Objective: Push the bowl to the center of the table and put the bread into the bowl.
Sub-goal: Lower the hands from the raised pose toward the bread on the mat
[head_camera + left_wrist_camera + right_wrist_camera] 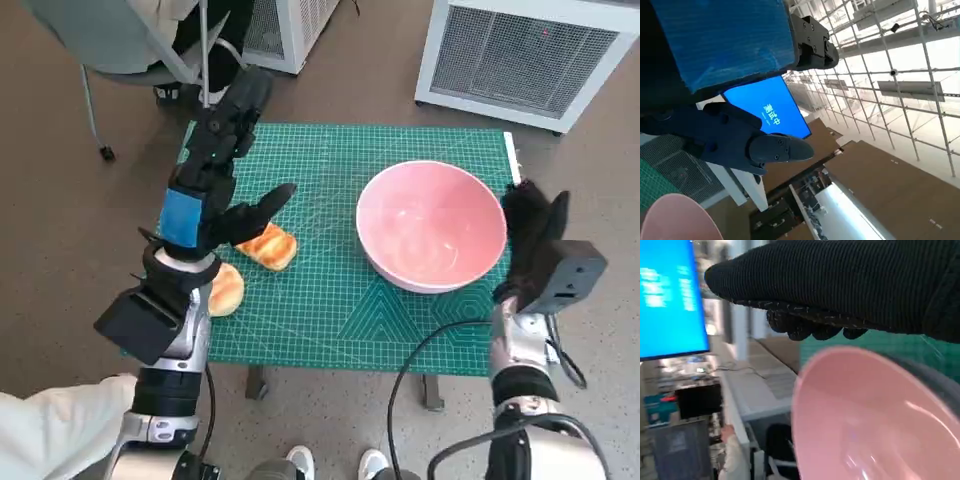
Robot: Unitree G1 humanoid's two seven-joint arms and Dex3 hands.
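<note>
Task status, judged from the present layout: the bowl (432, 226) is not yet at the center of the table (330, 330); it stands toward the 3 o'clock side of the green cutting mat (330, 160), its rim close to that edge. The push is therefore still to be done or finished, and the bread transfer has not begun. The bowl is upright with its opening facing up and its interior empty; being round, it has no usable long axis. Two pieces of bread are present. One bread roll (268, 246) lies on the mat at about 9 o'clock from the bowl, well apart from it, with its long axis running roughly from 10 o'clock to 4 o'clock. A second roll (226, 289) lies at about 7 o'clock from the first, near the mat's 9 o'clock edge, partly hidden by the left forearm. The left hand (215, 165) is raised above the mat with its fingers spread and nothing grasped; one finger reaches toward 3 o'clock just above the first roll. The right hand (533, 240) stands at the bowl's 3 o'clock side, just beside the rim. The right wrist view shows its gloved fingers extended over the rim and not wrapped on it, so it reads as released; contact with the bowl cannot be confirmed.
</note>
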